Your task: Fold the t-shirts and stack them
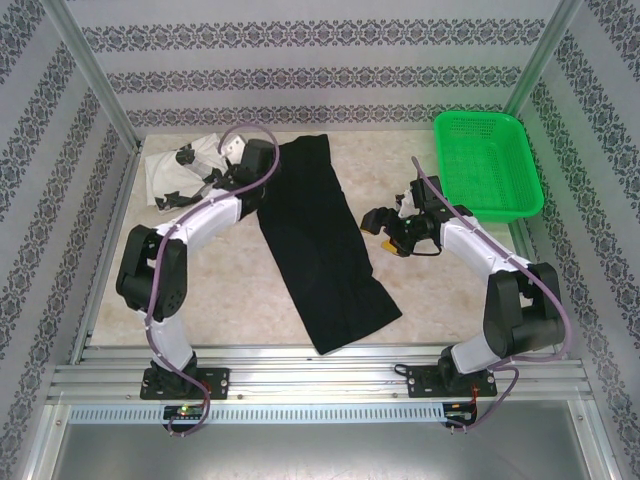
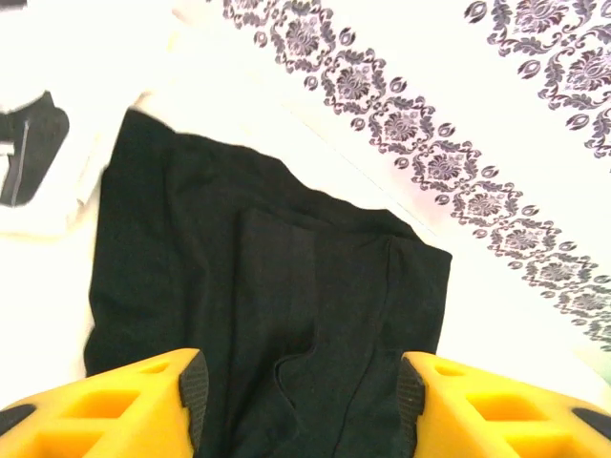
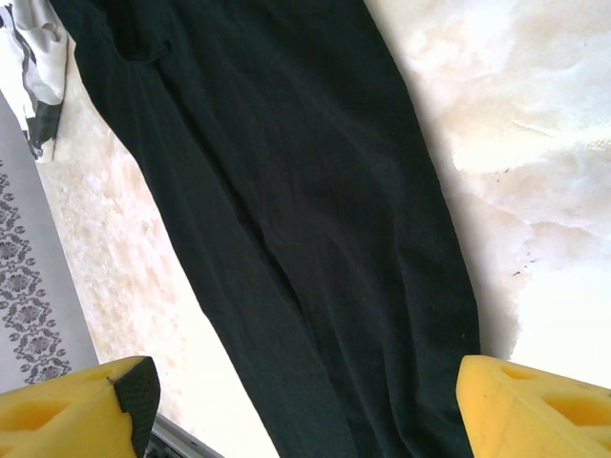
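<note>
The black t-shirt [image 1: 320, 240] lies as a long folded strip, running from the back centre of the table to the near middle. My left gripper [image 1: 258, 185] hovers over the strip's far left part. In the left wrist view this gripper [image 2: 298, 382] is open, with black cloth [image 2: 286, 267] lying flat below the gap and not pinched. The white t-shirt [image 1: 185, 170] with black marks lies folded at the back left, and its edge [image 2: 38, 162] lies beside the black one. My right gripper [image 1: 378, 220] stands open just right of the strip, over the black cloth [image 3: 286, 191] in its own view [image 3: 305, 391].
A green mesh basket [image 1: 490, 165] stands at the back right corner. Patterned walls [image 1: 320, 80] close in the back and sides. Bare marbled table [image 1: 220, 290] lies on both sides of the black strip, and a metal rail [image 1: 320, 375] runs along the near edge.
</note>
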Motion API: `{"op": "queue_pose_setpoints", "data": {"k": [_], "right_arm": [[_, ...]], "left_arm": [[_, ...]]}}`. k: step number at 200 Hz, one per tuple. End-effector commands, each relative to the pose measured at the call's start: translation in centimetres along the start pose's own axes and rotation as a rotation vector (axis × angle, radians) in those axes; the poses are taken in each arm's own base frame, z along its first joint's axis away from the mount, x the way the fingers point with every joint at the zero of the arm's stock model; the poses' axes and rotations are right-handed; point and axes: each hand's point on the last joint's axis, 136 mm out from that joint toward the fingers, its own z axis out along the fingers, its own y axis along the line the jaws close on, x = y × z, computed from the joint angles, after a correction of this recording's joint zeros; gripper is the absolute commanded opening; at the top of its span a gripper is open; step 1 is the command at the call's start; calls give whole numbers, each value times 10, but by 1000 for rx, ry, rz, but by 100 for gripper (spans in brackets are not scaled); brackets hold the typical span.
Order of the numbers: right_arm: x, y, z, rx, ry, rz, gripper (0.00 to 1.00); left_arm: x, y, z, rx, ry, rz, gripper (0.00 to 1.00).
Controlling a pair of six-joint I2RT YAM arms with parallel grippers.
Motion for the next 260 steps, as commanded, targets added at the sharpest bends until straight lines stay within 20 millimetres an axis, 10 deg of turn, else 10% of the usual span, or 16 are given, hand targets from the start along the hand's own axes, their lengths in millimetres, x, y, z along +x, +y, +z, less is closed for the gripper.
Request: {"op": "queue_pose_setpoints", "data": {"k": [1,67,133,221,260], "right_arm": [[-1,2,4,-23,14,12,82],[5,0,5,-10,33,7,82],[10,-2,4,-7,49,3,82],[13,-6,7,-11,51,16,82],[12,-2,6,-21,48,10,82]], "left_arm": [[29,0,15,-68,163,216,58],[106,-31,85,-23,522,376,54],[127,-43,112,67,535,371,54],[110,11,100,-73,507,398,55],[74,83,81,-371,471,388,54]]}}
